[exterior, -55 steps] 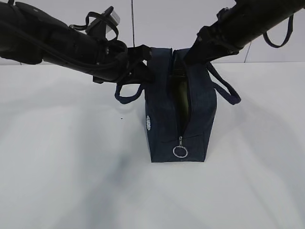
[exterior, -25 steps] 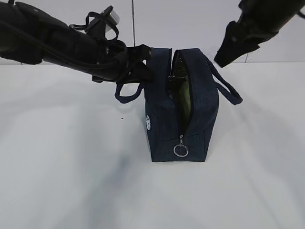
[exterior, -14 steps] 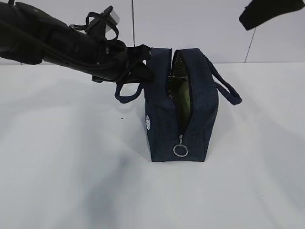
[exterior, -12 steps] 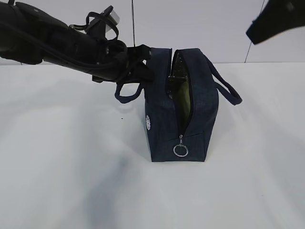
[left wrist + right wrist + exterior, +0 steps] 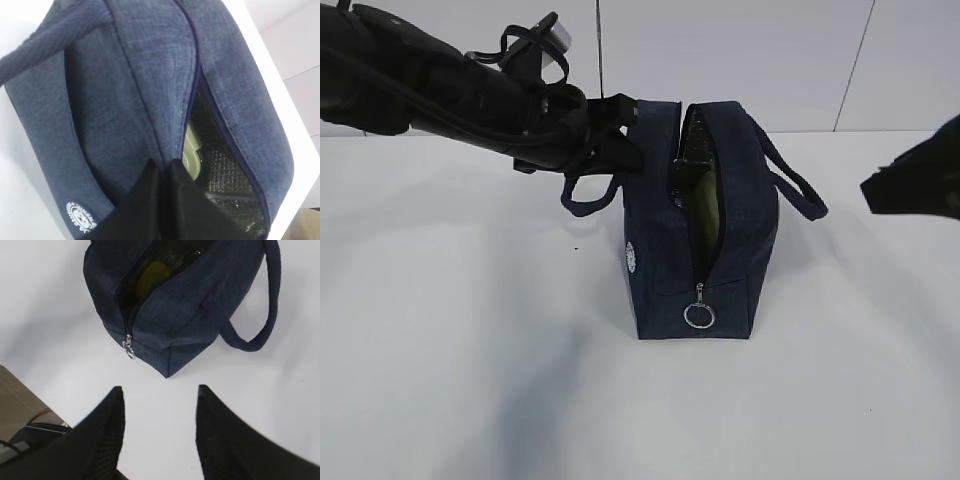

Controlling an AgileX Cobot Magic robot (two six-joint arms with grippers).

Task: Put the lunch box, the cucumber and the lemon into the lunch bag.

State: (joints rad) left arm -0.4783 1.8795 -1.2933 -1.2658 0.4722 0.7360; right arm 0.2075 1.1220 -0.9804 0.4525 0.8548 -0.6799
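- two grippers are mine: my left gripper (image 5: 162, 200) is pinched together on the rim fabric of the lunch bag (image 5: 705, 225), on its left side next to the zip opening, holding that side of the mouth up.
- my right gripper (image 5: 157, 427) hangs over bare table (image 5: 470, 380) off to the bag's right, apart from it, with the jaws standing apart and nothing between them.
- inside the open mouth, the left wrist view shows a pale sage-green lid edge of the lunch box (image 5: 191, 156) against the silver lining (image 5: 220, 170), so the box sits in the bag.
- from my right wrist view, something yellow-green shows in the opening (image 5: 150, 270); it could be the lemon, the lid, or the cucumber, and i cannot tell which.
- no lemon or cucumber lies anywhere on the table that i can see, so i judge the loading step is done or nearly so, though i cannot confirm all three are inside.
- if all three are in, the next move calls only for my left jaws to let go of the rim and lift clear without tugging the bag over.
- if an item is missing, my empty right gripper must fetch it while the left keeps the mouth open.
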